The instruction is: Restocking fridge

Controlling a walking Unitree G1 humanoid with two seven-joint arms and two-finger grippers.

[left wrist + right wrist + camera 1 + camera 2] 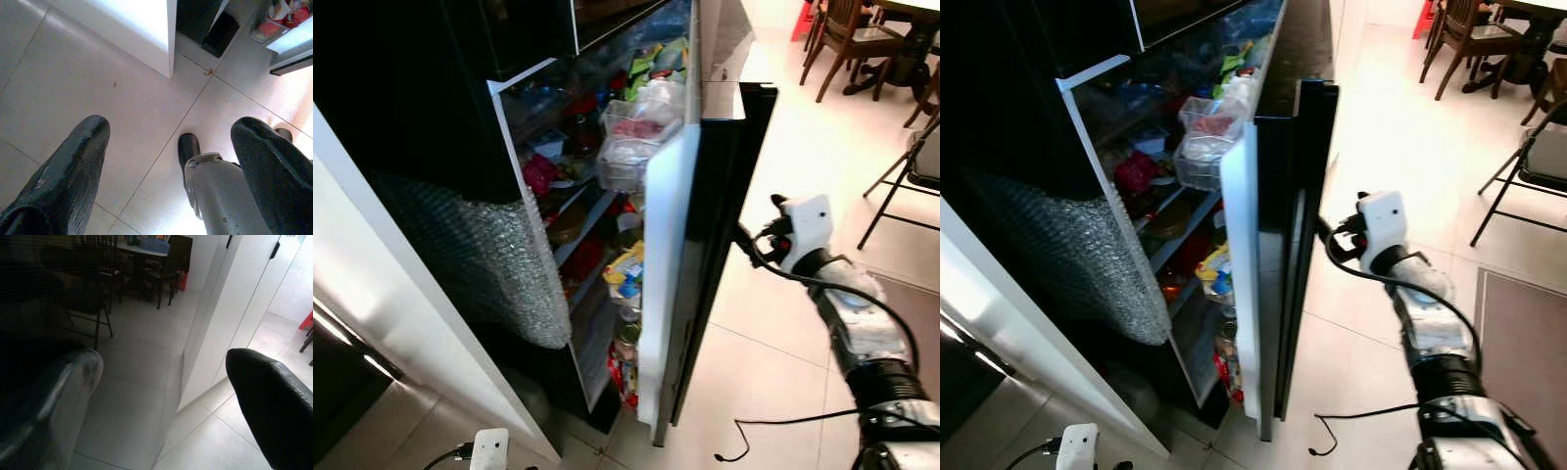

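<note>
Mid-frame, the fridge door stands open; the right gripper, fingers spread, reaches toward its black edge.

The left gripper hangs spread over the floor.

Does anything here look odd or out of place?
Yes. Bubble wrap hangs over the fridge's left side, which is unusual. A loose black cable lies on the floor by the open door. The shelves look crammed.

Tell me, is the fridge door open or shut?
Open. The fridge door stands swung out, and the packed shelves show behind it. The right pincer is at its outer face.
</note>
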